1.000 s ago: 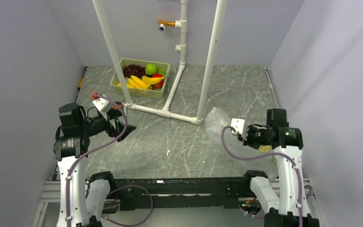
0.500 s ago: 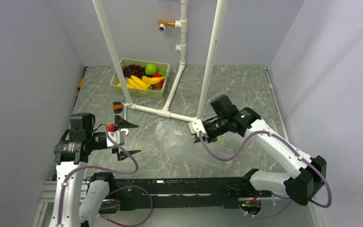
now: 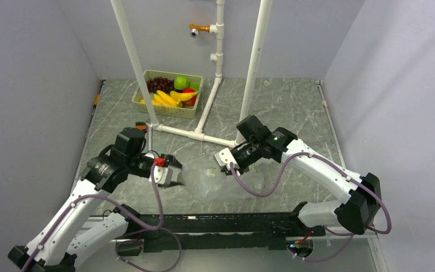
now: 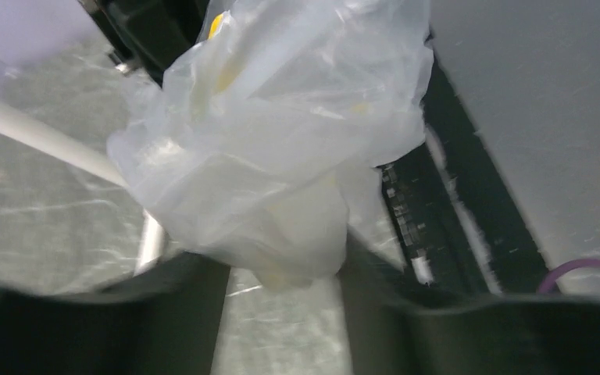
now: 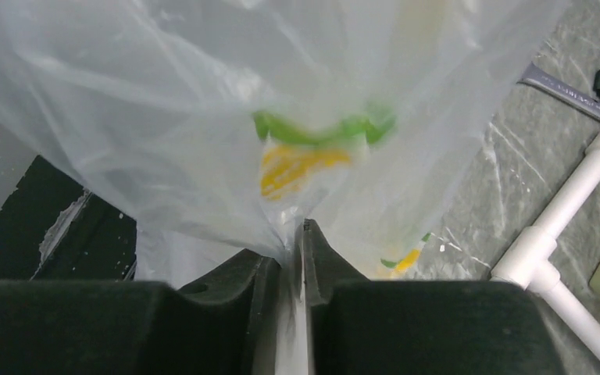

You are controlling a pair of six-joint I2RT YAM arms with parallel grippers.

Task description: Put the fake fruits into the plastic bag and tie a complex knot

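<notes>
One table (image 3: 294, 107): grey marbled top, carrying the frame and the basket.
Pipe frame (image 3: 195, 135): white tubing, standing just behind the bag.
Plastic bag (image 3: 212, 180): a crumpled clear bundle held above the table near its front edge. It hangs between the two grippers with its long axis running left to right. No knot is tied.
Basket (image 3: 167, 111): pale green, at the far left, well apart from the bag.
Fake fruits (image 3: 170, 93): all in the basket, none seen in the bag, so loading looks not yet begun.
Left gripper (image 3: 175, 177): jaws partly apart. A fold of the bag bulges into the gap but is not clearly pinched. It is the one nearer the basket.
Right gripper (image 5: 295, 238): almost closed, thin film nipped between its fingers. The bag lies straight ahead, toward the left one.
</notes>
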